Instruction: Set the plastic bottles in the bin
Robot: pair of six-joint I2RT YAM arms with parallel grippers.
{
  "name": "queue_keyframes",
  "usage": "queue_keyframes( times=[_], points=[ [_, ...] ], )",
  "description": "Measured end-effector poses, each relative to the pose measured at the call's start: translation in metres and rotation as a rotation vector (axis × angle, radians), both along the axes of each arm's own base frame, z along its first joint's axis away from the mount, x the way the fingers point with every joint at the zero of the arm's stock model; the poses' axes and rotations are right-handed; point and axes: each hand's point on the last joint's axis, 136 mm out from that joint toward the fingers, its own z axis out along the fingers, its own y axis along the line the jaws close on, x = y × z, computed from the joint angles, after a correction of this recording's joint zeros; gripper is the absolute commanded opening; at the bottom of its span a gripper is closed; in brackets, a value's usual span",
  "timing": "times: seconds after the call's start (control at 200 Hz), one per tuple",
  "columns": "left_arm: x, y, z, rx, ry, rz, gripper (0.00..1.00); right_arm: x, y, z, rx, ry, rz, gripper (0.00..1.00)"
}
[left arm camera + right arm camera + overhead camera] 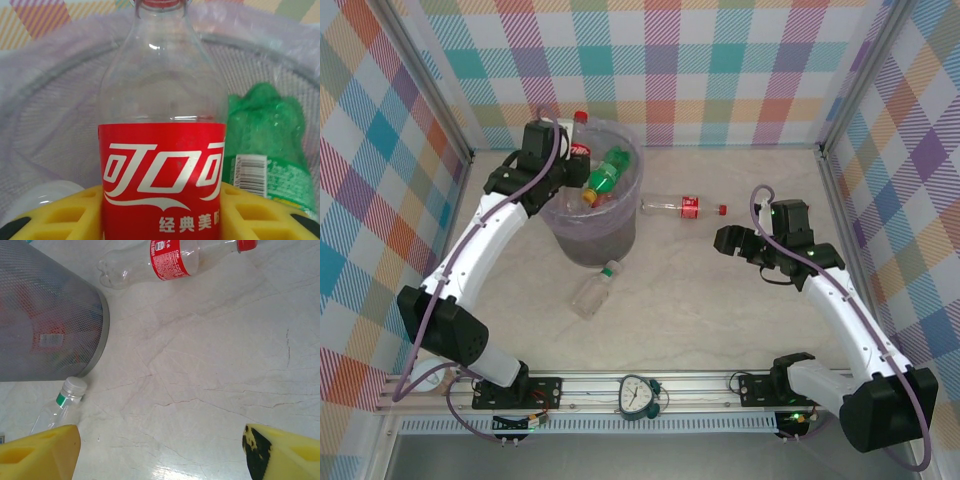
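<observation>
Left gripper point(162, 217) jaws clamp red-labelled bottle point(162, 165) over bin point(605, 235). Right gripper point(160, 450) jaws apart, empty. Advise centring inside rim before release.

Light: bright, even, from overhead.
Shadows: soft, darkest at 6 o'clock of the bin point(595, 235).
Glare: white sheen on the counter point(200, 390) at 6 o'clock, right wrist view; small glints on the red-labelled bottle point(162, 100).
Focus: left wrist view soft, green bottle point(265, 125) hazy.
</observation>
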Motion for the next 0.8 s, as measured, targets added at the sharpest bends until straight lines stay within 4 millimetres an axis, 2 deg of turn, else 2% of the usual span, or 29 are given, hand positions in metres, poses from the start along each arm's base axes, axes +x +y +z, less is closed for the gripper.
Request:
queue_keyframes(
  times=[0.065, 0.155, 0.215, 0.305, 0.38, 0.48, 0.555, 0.615, 0.76, 0.8],
  points=[
    [-0.001, -0.001, -0.011, 0.016, 0.016, -0.016, 0.63, 0.001, -0.001, -0.003, -0.001, 0.007, -0.002, 0.84],
    [-0.001, -0.003, -0.007, 0.013, -0.001, -0.034, 0.81, 0.001, -0.001, -0.007, -0.001, 0.018, -0.004, 0.84],
    [-0.003, -0.005, -0.003, 0.008, -0.01, -0.05, 0.86, 0.0, -0.001, -0.01, -0.003, 0.026, -0.004, 0.84],
    [-0.003, -0.01, 0.013, -0.012, -0.036, -0.079, 0.87, 0.002, -0.001, -0.012, -0.002, 0.032, -0.003, 0.84],
    [-0.001, -0.013, 0.035, -0.032, -0.08, -0.088, 0.84, 0.003, 0.001, -0.014, 0.004, 0.037, 0.0, 0.84],
    [0.007, -0.012, 0.07, -0.042, -0.161, -0.071, 0.71, 0.004, 0.002, -0.015, 0.01, 0.035, 0.004, 0.84],
    [0.014, -0.009, 0.079, -0.041, -0.187, -0.045, 0.62, 0.003, 0.002, -0.016, 0.011, 0.037, 0.006, 0.84],
    [0.021, -0.009, 0.072, -0.032, -0.175, -0.029, 0.56, 0.003, 0.002, -0.018, 0.011, 0.04, 0.006, 0.84],
    [0.041, -0.011, 0.027, 0.01, -0.082, -0.006, 0.47, 0.003, 0.002, -0.018, 0.011, 0.041, 0.006, 0.84],
    [0.045, -0.011, 0.02, 0.015, -0.08, 0.004, 0.45, 0.003, 0.002, -0.018, 0.01, 0.04, 0.006, 0.84]
  ],
)
